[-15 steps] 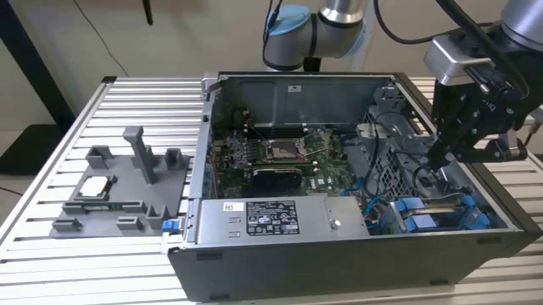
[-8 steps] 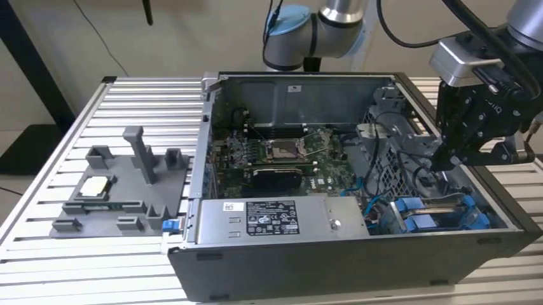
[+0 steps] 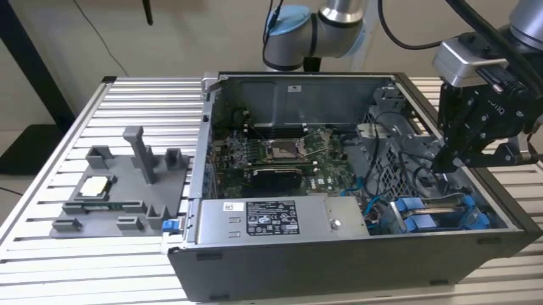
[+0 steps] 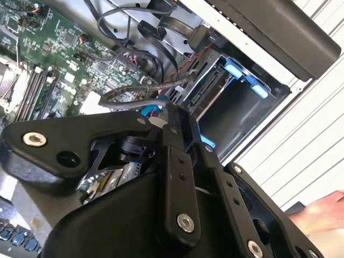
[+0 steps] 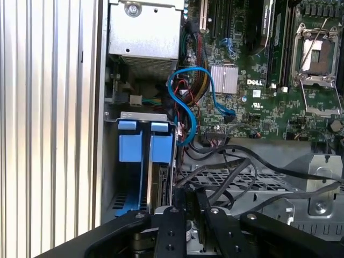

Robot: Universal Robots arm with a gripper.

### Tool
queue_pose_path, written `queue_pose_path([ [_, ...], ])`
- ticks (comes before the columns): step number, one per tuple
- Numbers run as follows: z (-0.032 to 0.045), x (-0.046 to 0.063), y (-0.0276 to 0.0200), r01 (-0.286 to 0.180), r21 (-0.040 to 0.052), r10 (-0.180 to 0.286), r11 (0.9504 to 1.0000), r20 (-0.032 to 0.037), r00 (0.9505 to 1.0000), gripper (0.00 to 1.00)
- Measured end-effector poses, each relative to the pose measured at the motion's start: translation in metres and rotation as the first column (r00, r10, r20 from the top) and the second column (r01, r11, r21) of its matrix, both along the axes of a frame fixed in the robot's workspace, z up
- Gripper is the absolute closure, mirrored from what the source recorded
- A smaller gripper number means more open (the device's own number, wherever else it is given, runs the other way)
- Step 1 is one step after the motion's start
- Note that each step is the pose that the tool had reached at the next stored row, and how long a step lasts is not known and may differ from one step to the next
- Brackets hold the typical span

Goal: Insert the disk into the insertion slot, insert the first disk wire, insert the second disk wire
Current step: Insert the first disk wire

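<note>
Just beside the insertion slot (image 5: 141, 161), the hand (image 5: 189, 200) hangs among black cables (image 5: 244, 161)

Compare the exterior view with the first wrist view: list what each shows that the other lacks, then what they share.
Exterior view: the grey fixture plate and the arm's blue-capped joint. First wrist view: the silver heatsink and coloured wires. Shared: the CPU socket, the slot with blue tabs, the slatted table, and the hand near the slot.
</note>
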State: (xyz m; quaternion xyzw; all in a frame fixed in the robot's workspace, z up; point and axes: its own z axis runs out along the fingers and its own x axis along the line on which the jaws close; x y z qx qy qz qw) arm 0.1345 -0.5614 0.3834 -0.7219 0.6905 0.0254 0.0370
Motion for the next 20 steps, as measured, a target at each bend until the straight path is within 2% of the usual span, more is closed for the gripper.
queue_pose_path([
  [2, -0.0001, 0.0, 0.0, 0.0, -0.0003, 0.0, 1.0, 0.0, 1.0, 0.81],
  [4, -0.0005, 0.0, 0.0001, 0.0, -0.0064, 0.0, 1.0, 0.0, 1.0, 0.81],
  [9, -0.0018, 0.0002, 0.0, 0.0, -0.0495, 0.0, 0.9988, -0.003, 1.0, 0.81],
  [12, -0.0036, 0.0005, 0.0, 0.0, -0.0538, 0.0, 0.9986, -0.0034, 1.0, 0.81],
  [20, -0.0038, 0.0005, 0.0, 0.0, -0.0539, 0.0, 0.9985, -0.0034, 1.0, 0.81],
])
